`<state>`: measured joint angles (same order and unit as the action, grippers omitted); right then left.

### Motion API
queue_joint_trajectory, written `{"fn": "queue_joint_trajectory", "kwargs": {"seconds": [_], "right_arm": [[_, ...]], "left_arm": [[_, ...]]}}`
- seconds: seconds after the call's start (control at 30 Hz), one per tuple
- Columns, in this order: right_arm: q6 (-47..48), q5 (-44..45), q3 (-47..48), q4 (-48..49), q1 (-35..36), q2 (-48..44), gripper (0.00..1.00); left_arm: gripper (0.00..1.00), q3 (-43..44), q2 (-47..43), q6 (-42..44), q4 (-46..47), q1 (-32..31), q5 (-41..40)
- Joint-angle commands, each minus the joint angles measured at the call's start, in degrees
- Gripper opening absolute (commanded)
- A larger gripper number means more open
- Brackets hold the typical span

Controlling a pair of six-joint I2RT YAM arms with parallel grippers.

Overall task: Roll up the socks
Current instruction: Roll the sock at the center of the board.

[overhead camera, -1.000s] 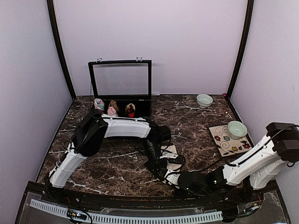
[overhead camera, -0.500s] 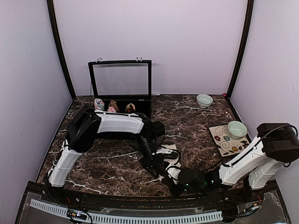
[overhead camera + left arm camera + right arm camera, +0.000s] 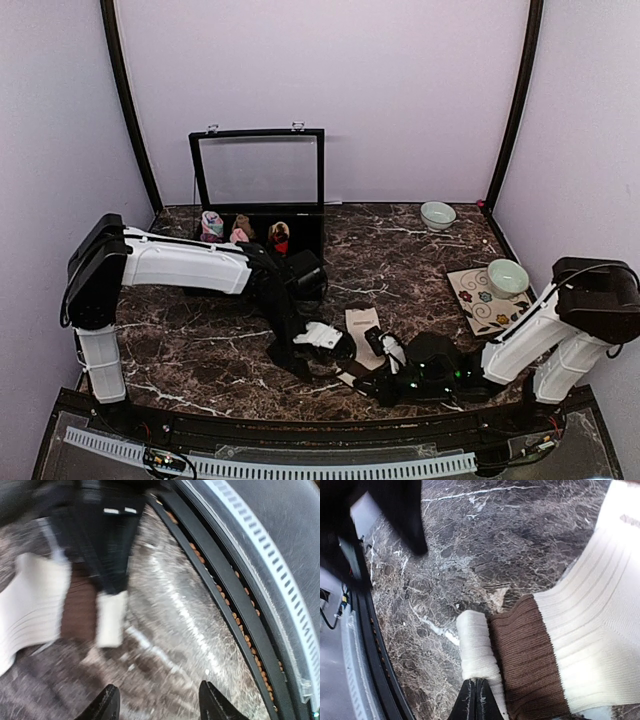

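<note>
The cream sock [image 3: 362, 322] lies flat on the marble near the front middle. In the right wrist view its ribbed cream body [image 3: 600, 630] and brown band [image 3: 530, 660] fill the right side. A tight white roll of fabric [image 3: 476, 650] lies against the brown band. My right gripper [image 3: 476, 700] is shut on the near end of that roll, and it also shows in the top view [image 3: 386, 352]. My left gripper [image 3: 159, 704] is open and empty, low over bare marble near the front rail, left of the sock [image 3: 35, 605]. The black argyle socks do not show.
An open black case [image 3: 258, 185] at the back holds rolled sock bundles [image 3: 242, 230]. A small bowl [image 3: 437, 214] sits at the back right. Another bowl [image 3: 507, 276] rests on a floral mat [image 3: 480, 305] at the right. The black front rail [image 3: 235, 605] runs close to my left gripper.
My left arm's elbow has swung far to the left and its gripper has drawn back off the sock toward the front left. My right gripper has hardly shifted, still at the sock's end.
</note>
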<state>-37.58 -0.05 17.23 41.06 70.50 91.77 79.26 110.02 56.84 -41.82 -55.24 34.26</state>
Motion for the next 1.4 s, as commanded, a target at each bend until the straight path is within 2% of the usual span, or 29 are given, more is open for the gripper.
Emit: {"fn": "queue_joint_trajectory", "kwargs": {"seconds": [0.0,0.17,0.23,0.57,0.67,1.0,1.1,1.2,1.37], "right_arm": [[-6.03,-5.64,-4.70,-9.36,-3.38,4.78,0.00],[-9.97,-9.88,-6.85,-4.11,-5.94,7.79,0.00],[-10.93,-11.31,-7.52,-2.76,-6.88,8.87,0.00],[-12.68,-15.69,-9.30,0.53,-11.31,10.24,0.00],[-12.90,-16.72,-8.71,0.84,-11.73,11.22,0.00],[-14.60,-18.64,-9.13,4.18,-12.71,14.35,0.00],[-14.97,-19.20,-9.50,5.54,-12.99,14.61,0.00],[-14.98,-19.81,-9.43,5.44,-13.25,15.37,0.00],[-14.67,-20.58,-9.41,5.56,-13.86,16.36,0.00]], "left_arm": [[0.54,-5.13,-1.12,3.43,8.91,-5.69,-6.81],[0.53,-7.62,-0.77,2.63,22.39,-7.89,-12.54],[0.53,-7.30,-0.54,2.75,24.44,-8.13,-12.88],[0.44,-7.12,2.53,5.69,23.72,-9.34,-14.35],[0.39,-7.86,2.75,6.12,25.44,-9.53,-15.27],[0.33,-8.95,3.96,7.18,28.99,-10.59,-17.37],[0.34,-10.90,1.95,6.77,31.81,-11.02,-17.99],[0.40,-10.05,0.58,5.79,29.46,-11.06,-17.57],[0.41,-10.77,-1.49,5.30,27.14,-11.29,-16.74]]}}
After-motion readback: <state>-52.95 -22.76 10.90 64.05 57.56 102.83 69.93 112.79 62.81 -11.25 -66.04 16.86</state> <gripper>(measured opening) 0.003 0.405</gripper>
